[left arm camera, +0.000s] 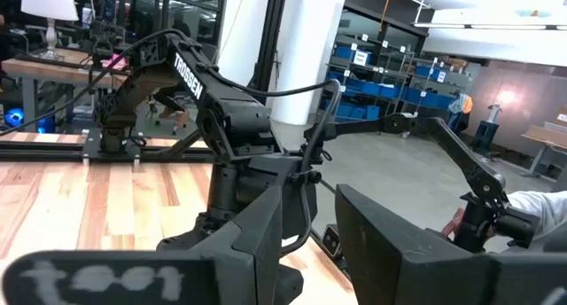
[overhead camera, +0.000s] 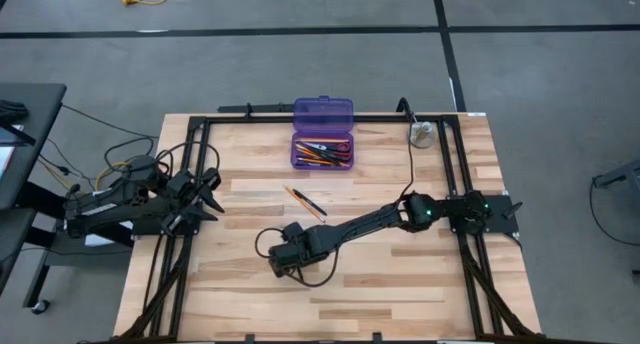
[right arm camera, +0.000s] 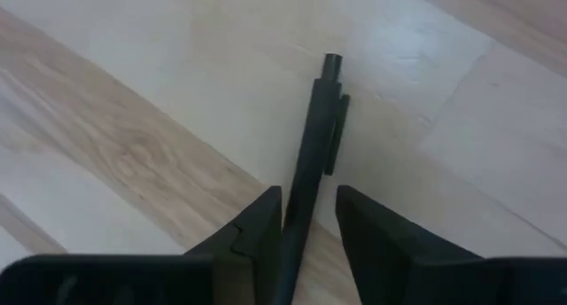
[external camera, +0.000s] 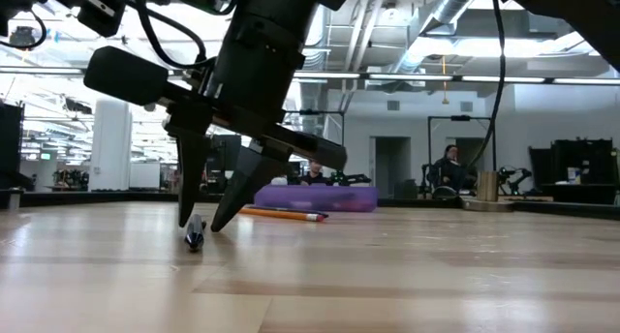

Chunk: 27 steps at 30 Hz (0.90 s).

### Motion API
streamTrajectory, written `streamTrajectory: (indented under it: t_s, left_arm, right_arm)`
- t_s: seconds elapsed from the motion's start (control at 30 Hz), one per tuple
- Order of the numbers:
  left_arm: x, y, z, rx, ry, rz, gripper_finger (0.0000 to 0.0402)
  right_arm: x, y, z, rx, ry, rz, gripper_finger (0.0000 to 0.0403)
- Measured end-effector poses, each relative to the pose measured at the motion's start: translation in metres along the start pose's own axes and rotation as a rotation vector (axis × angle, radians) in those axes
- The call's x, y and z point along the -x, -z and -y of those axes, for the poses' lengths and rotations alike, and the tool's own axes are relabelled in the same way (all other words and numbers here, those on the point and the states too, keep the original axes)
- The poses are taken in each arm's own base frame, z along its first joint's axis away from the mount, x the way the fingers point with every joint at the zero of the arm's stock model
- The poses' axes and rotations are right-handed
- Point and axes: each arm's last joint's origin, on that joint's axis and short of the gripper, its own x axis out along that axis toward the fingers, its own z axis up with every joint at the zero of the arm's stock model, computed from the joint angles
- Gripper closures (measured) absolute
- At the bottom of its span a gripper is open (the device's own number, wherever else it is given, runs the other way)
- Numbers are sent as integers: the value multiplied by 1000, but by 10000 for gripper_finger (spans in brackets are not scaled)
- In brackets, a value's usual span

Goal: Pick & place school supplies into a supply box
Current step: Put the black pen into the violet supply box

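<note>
On table | right gripper (right arm camera: pixel 306 221) jaws narrowly astride black pen (right arm camera: pixel 314 136)

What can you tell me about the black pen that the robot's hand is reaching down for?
The black pen is thin, looks plastic, and has a clip on its side and a small button end. It lies flat on the light wooden table, away from the purple box. The right hand stands over it with one dark finger on each side, close to the barrel. It is not gripped yet.
</note>
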Motion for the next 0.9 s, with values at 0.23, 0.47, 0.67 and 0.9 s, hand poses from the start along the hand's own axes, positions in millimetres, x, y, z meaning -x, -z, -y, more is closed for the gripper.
streamTrajectory:
  t_s: [0.23,0.47,0.67,0.9]
  left_arm:
    - [0,0,0,1,0,-1,305]
    - [0,0,0,3,-1,-4,305]
    - [0,0,0,3,-1,-4,305]
    - [0,0,0,4,-1,-3,305]
  right_arm:
    - [0,0,2,-32,22,-2,325]
    - [0,1,2,-32,32,22,378]
    - [1,5,1,-22,33,27,390]
    - [13,7,-5,15,51,60,398]
